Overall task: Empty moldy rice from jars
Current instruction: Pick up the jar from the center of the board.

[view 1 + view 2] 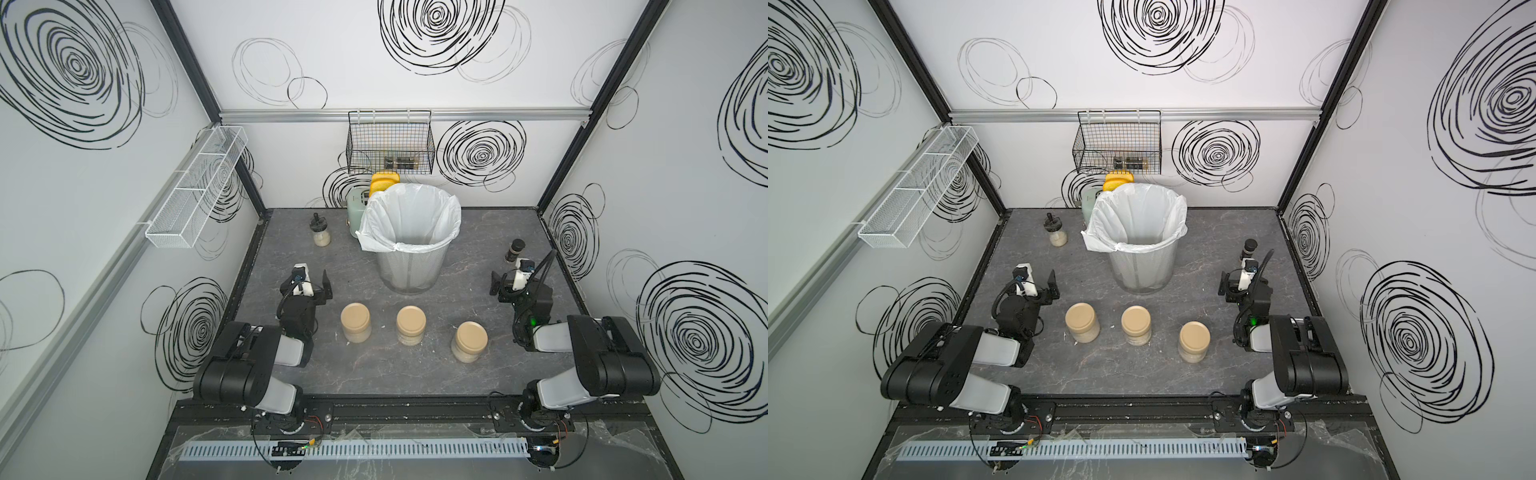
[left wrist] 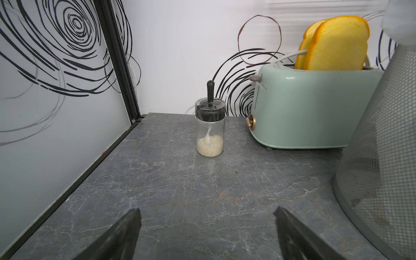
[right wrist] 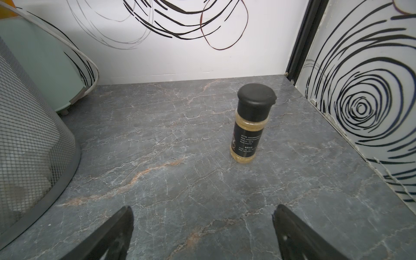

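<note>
Three clear, tan-lidded jars (image 1: 411,326) of pale moldy rice (image 1: 356,335) stand upright in a row on the grey marbled tabletop (image 1: 415,374), before the silver mesh bin (image 1: 409,270). The left gripper (image 2: 207,212) and right gripper (image 3: 203,209) both gape wide and empty, aimed rearward, with the jars behind and between them. Each end jar sits nearest its own side's arm.

no wording can be read here. the spice shaker (image 3: 251,105), well apart from the mesh bin (image 3: 33,139), carries a black label (image 3: 247,138) whose pale print is too small to make out.

Tan-lidded jars (image 1: 410,318), mint-green toaster (image 2: 315,108), grey veined table (image 1: 457,374), black-swirled white walls (image 1: 332,62)
</note>
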Robot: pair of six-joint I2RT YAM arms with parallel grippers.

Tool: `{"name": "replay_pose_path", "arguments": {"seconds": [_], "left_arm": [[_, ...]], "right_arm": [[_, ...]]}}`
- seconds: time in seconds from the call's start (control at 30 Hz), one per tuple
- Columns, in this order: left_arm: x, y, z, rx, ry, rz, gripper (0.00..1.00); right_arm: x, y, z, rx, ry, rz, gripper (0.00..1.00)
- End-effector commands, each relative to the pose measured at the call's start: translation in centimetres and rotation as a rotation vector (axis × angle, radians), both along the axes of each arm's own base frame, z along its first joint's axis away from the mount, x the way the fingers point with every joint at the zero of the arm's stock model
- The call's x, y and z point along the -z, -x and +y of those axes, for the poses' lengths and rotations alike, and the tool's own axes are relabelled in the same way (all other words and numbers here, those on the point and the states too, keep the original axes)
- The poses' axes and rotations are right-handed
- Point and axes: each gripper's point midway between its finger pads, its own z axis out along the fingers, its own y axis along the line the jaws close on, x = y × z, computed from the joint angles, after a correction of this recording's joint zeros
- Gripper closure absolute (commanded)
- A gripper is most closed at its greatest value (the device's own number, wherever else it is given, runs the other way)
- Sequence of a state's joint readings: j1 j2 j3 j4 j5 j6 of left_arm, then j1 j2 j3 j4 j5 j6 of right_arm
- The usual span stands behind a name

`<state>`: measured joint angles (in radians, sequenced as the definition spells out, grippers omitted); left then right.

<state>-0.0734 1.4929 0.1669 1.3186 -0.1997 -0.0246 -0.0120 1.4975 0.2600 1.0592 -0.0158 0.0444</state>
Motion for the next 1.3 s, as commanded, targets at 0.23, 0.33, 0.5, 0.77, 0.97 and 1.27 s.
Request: {"name": "replay_pose_path", "arguments": {"seconds": [0.23, 0.33, 0.5, 0.77, 0.97, 1.27], "left_arm": [[-2.2, -0.4, 0.0, 0.003, 0.004, -0.083, 0.04], [-3.1, 0.0, 0.6, -0.046, 0.007, -0.097, 0.04], [-7.2, -0.8, -0.4, 0.0, 0.06, -0.009, 0.04], [-10.3, 2.0, -8.1, 0.266, 0.055, 0.094, 0.04], [-10.9, 4.3, -14.6, 0.446, 0.019, 0.129, 0.04], [-10.6, 6.3, -20.6, 0.637, 0.02, 0.168, 0.04]], "right_arm": [[-1.5, -0.5, -0.1, 0.004, -0.004, -0.047, 0.02], [-2.7, -0.4, 0.4, -0.028, 0.035, -0.084, 0.02], [-5.8, -2.1, 1.9, 0.036, 0.006, 0.121, 0.02], [-8.1, 2.7, 9.2, -0.135, -0.109, 0.317, 0.02], [-7.2, 8.4, 12.3, -0.213, -0.145, 0.457, 0.02], [-3.6, 14.2, 13.2, -0.221, -0.094, 0.712, 0.02]]}}
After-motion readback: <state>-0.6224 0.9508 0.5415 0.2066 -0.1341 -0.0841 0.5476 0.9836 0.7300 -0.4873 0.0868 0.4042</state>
